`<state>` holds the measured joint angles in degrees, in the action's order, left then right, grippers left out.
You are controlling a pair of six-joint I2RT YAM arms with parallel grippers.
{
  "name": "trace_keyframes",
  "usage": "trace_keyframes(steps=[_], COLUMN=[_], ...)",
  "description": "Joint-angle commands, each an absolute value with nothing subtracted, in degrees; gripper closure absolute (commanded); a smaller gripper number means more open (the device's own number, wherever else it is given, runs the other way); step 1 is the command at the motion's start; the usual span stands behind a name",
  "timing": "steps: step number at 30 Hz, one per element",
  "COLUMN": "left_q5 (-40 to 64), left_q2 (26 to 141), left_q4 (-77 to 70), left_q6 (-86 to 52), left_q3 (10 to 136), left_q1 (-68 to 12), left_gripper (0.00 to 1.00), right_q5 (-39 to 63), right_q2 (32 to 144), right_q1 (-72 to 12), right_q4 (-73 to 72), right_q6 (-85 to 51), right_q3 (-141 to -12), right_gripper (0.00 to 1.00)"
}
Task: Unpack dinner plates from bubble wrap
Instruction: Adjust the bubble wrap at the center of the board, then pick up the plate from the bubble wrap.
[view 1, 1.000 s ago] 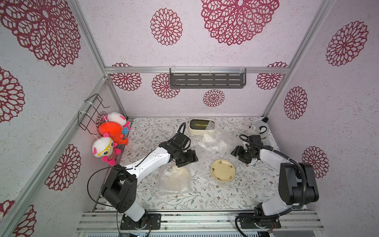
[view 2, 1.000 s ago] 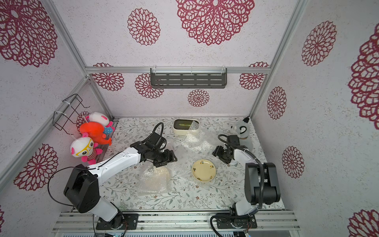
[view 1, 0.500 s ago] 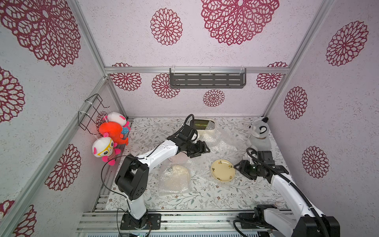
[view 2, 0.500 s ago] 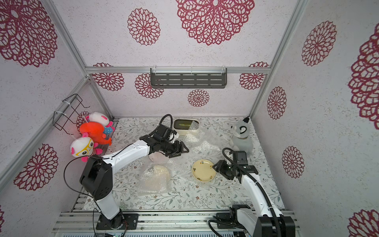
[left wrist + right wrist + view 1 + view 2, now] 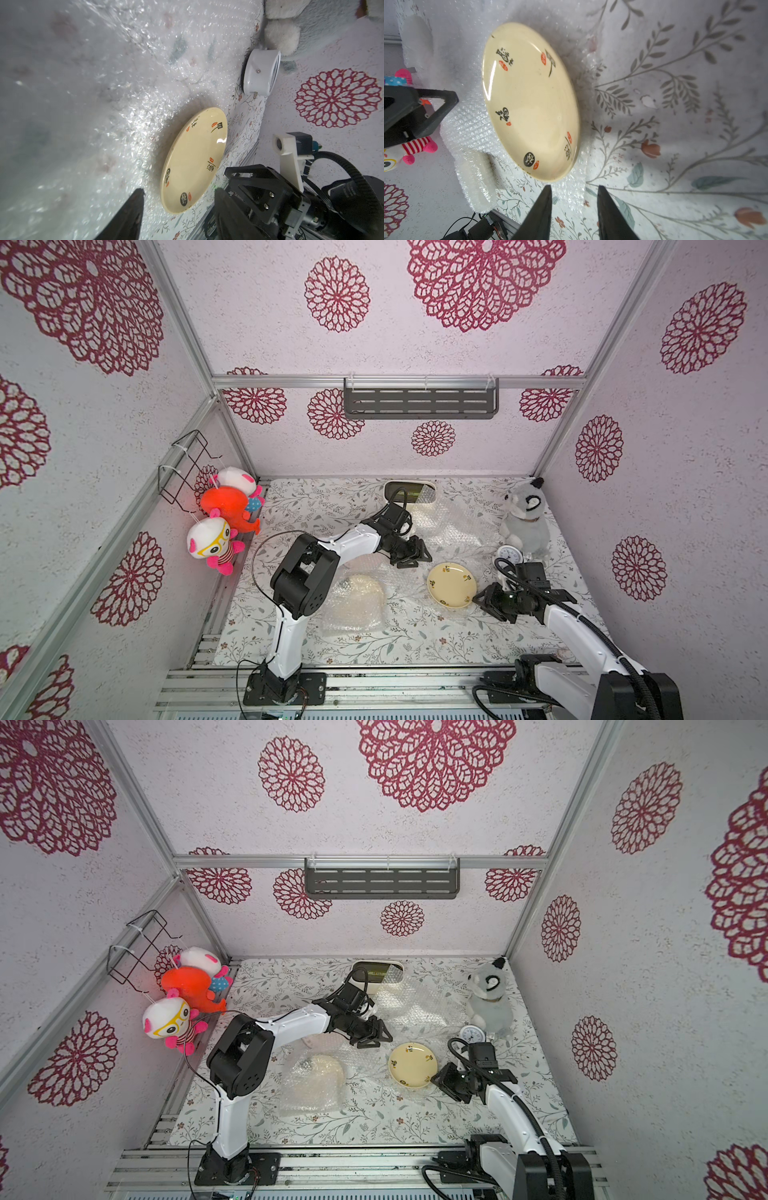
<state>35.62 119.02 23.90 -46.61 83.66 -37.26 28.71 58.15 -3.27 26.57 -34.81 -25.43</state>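
Dinner plates update: the wrapped plate (image 5: 360, 598) is still bundled in bubble wrap (image 5: 353, 620). It's on the desk, back toward the arm base from the left end effector (image 5: 410, 558), so that one isn't unpacked yet. The left end effector hangs over loose wrap, jaws apart, gripping nothing. The bare cream plate (image 5: 529, 99) lies between the two end effectors on a spread-out sheet (image 5: 467, 128). The right end effector (image 5: 574, 186) is right at its rim, jaws apart, empty, not touching it. My guess is the step is getting this plate clear of the sheet. Next move needs a clean pinch on that thin rim without shoving the plate.
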Motion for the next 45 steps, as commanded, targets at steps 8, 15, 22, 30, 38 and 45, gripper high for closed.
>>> trace_keyframes(steps=[8, 15, 22, 30, 38, 45], left_q5=[36.1, 35.9, 35.6, 35.5, 35.6, 36.3], left_q2=[121.0, 122.5, 123.2, 123.3, 123.7, 125.1], left_q4=[24.9, 24.4, 23.8, 23.2, 22.0, 21.6], left_q6=[-44.5, -45.0, -45.5, -45.6, -46.0, -46.0], left_q3=[84.8, 85.6, 85.3, 84.5, 82.7, 83.5], left_q1=[-40.3, -41.2, -41.8, -41.9, -42.0, -42.1], left_gripper=[0.48, 0.50, 0.53, 0.58, 0.59, 0.62], right_q5=[30.4, 30.4, 30.7, 31.0, 31.4, 31.7], right_q2=[60.6, 61.0, 62.3, 64.5, 66.3, 67.5], right_q1=[-3.3, -3.3, -3.3, -3.2, -3.3, -3.3], right_q4=[21.7, 21.1, 19.4, 16.6, 14.2, 12.5], right_q6=[-36.4, -36.3, -36.5, -37.3, -38.2, -38.8], right_q3=[-25.6, -25.4, -25.0, -25.1, -25.0, -25.1], right_gripper=[0.65, 0.65, 0.66, 0.69, 0.71, 0.71])
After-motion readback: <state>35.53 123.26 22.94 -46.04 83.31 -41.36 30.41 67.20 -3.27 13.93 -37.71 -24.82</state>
